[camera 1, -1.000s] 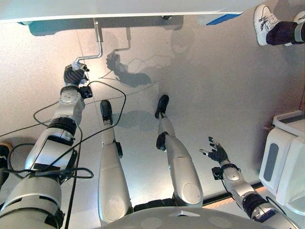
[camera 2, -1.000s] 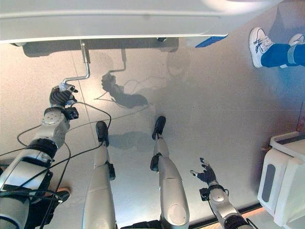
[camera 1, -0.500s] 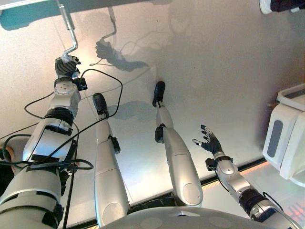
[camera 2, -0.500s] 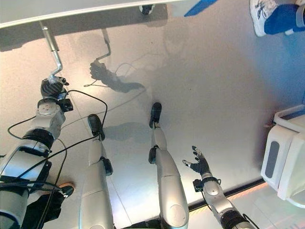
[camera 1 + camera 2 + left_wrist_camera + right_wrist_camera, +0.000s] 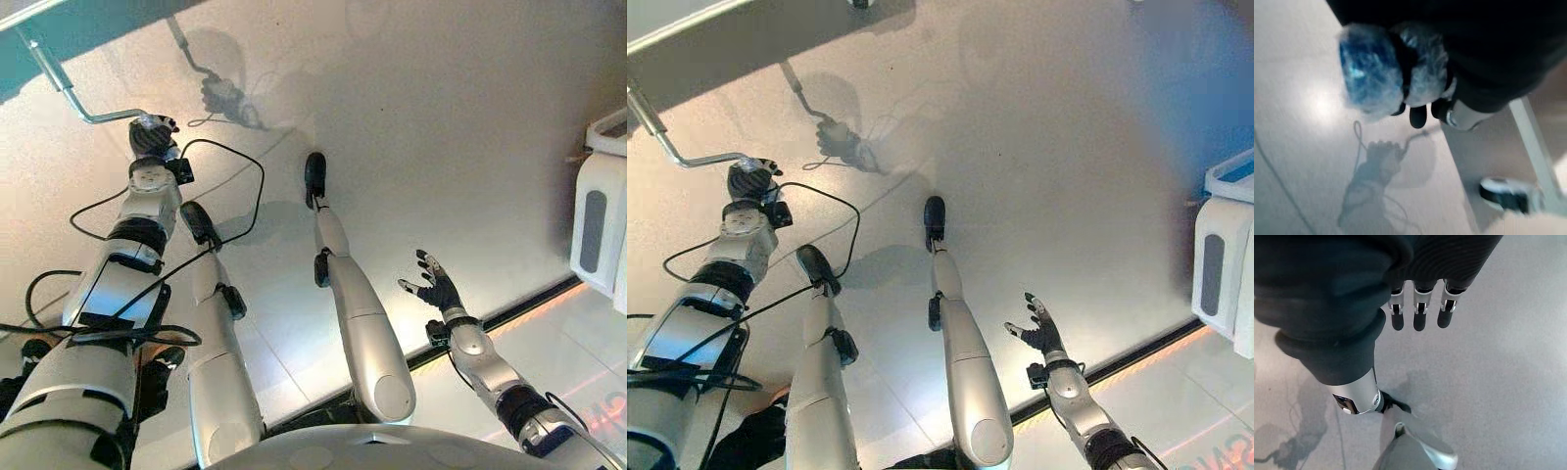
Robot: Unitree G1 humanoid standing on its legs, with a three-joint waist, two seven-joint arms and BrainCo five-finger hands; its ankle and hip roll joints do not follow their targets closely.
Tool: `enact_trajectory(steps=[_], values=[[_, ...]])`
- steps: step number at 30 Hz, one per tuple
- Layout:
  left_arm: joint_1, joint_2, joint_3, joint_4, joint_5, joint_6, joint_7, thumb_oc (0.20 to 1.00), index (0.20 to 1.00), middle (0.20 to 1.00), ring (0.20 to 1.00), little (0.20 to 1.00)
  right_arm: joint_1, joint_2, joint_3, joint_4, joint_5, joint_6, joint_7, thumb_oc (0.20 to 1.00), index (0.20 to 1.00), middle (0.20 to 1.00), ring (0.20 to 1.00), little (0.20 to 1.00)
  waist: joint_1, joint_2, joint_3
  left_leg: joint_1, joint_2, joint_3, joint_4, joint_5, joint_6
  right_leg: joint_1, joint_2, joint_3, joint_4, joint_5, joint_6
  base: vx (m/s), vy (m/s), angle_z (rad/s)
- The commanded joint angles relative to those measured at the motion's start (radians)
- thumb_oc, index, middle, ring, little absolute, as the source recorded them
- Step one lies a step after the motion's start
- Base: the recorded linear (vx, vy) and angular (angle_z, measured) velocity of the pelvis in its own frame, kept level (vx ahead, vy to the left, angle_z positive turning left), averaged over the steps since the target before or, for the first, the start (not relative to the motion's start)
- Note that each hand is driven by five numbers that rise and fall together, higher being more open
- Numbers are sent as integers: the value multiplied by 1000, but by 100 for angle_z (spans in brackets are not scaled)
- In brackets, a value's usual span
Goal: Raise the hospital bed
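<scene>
1. The left hand (image 5: 149, 140) is clenched round the grip of the crank handle (image 5: 103, 119), low at the end of the hospital bed (image 5: 666, 22). In the left wrist view its fingers (image 5: 1418, 115) curl over the blue, plastic-wrapped grip (image 5: 1369, 73).

2. The right hand (image 5: 437, 290) hangs relaxed with its fingers spread, holding nothing, well apart from the crank on the robot's other side.

3. The crank is a bent metal rod: it runs from the hand's grip out to an elbow, then slants up under the bed's edge at the top left of the head views.

4. Risks, as I judge them: the plastic wrap looks slick, so the hand may slip off mid-turn; pulling off the rod's axis could bind the crank or tug the grip out of the fingers.

5. Round about: a bed caster (image 5: 1508, 194) stands on the floor near the crank, in the left wrist view. A white cabinet (image 5: 605, 215) stands far off to the right, clear of the work. Nothing visible blocks the crank's sweep.
</scene>
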Motion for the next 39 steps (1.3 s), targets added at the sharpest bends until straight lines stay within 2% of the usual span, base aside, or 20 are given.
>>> enact_trajectory(steps=[1, 9, 13, 15, 16, 17, 18, 21, 24, 25, 30, 34, 35, 39], values=[[-81, 26, -11, -64, 88, -48, -10, 200, 200, 200, 200, 200, 22, -66, 18, -37, 18, -13, -14, 1000, 1000, 1000, 1000, 1000, -14, 27, 30, 30, -64, -10, -70, -32, 97, 2, 47, -28, 96, -95, 110, 13, -55, -18], [-77, -20, -19, -119, 74, -68, -10, 200, 200, 200, 200, 200, 38, -82, 6, -30, 5, -13, -15, 1000, 1000, 1000, 1000, 1000, -40, 49, 30, 66, -58, 26, -70, -45, 85, 12, 71, 3, 98, -100, 108, 7, -55, -17], [-51, -58, -32, -189, 59, -83, -14, 200, 200, 200, 200, 200, 55, -83, -7, -21, -9, -10, -14, 1000, 1000, 1000, 1000, 1000, -43, 79, 30, 91, -60, 32, -70, -48, 80, 36, 76, 8, 96, -103, 103, 0, -49, -9], [-42, -70, -35, -206, 51, -88, -15, 200, 200, 200, 200, 200, 56, -83, -10, -14, -13, -8, -15, 1000, 1000, 1000, 1000, 1000, -43, 86, 30, 97, -61, 31, -70, -46, 80, 45, 75, 6, 95, -104, 101, -5, -33, -3], [-22, -90, -39, -239, 43, -94, -15, 200, 200, 200, 200, 200, 57, -79, -14, 5, -17, -6, -15, 1000, 1000, 1000, 1000, 1000, -39, 101, 30, 109, -65, 28, -70, -46, 80, 59, 74, 3, 93, -105, 99, 0, 0, 0], [-21, -90, -38, -240, 43, -93, -14, 200, 200, 200, 200, 200, 57, -80, -14, 5, -17, -6, -15, 1000, 1000, 1000, 1000, 1000, -39, 101, 30, 110, -64, 28, -70, -46, 80, 60, 74, 2, 93, -105, 99, 0, 0, 0], [4, -106, -45, -272, 38, -97, -21, 200, 200, 200, 200, 200, 57, -74, -20, 21, -20, -2, -16, 1000, 1000, 1000, 1000, 1000, -34, 117, 30, 127, -69, 23, -70, -46, 80, 80, 71, 1, 93, -107, 96, -15, -11, 4], [47, -122, -52, -320, 40, -103, -24, 200, 200, 200, 200, 200, 58, -67, -31, 52, -23, 7, -13, 1000, 1000, 1000, 1000, 1000, -25, 138, 29, 158, -76, 13, -70, -46, 80, 117, 66, -10, 88, -108, 93, -14, -11, 5], [48, -123, -52, -321, 41, -103, -24, 200, 200, 200, 200, 200, 58, -67, -30, 52, -23, 7, -13, 1000, 1000, 1000, 1000, 1000, -25, 138, 29, 159, -76, 12, -70, -46, 80, 119, 66, -11, 87, -108, 93, -10, -1, 7], [120, -132, -50, -396, 42, -114, -33, 200, 200, 200, 200, 200, 57, -57, -46, 87, -24, 17, -6, 1000, 1000, 1000, 1000, 1000, -6, 158, 28, 194, -87, -4, -70, -45, 84, 166, 61, -20, 82, -108, 89, -24, -1, 6], [231, -136, -40, -491, 41, -128, -40, 200, 200, 200, 200, 200, 60, -44, -65, 132, -28, 31, 0, 1000, 1000, 1000, 1000, 1000, 21, 180, 18, 239, -97, -26, -70, -43, 89, 233, 50, -40, 71, -112, 86, -10, 12, 10], [270, -135, -34, -526, 37, -131, -46, 200, 200, 200, 200, 200, 59, -38, -72, 148, -31, 36, 0, 1000, 1000, 1000, 1000, 1000, 34, 185, 12, 255, -101, -36, -70, -42, 91, 258, 46, -50, 69, -114, 84, 1, 19, 11], [313, -130, -25, -570, 33, -139, -55, 200, 200, 200, 200, 200, 57, -31, -81, 183, -37, 43, 3, 1000, 1000, 1000, 1000, 1000, 50, 190, 2, 270, -107, -47, -70, -42, 95, 288, 39, -62, 60, -115, 85, 7, 37, 20], [376, -113, -7, -632, 31, -145, -68, 200, 200, 200, 200, 200, 63, -24, -92, 200, -43, 53, 10, 1000, 1000, 1000, 1000, 1000, 71, 190, -13, 289, -114, -61, -70, -42, 100, 322, 31, -77, 52, -117, 86, 8, 44, 11]])
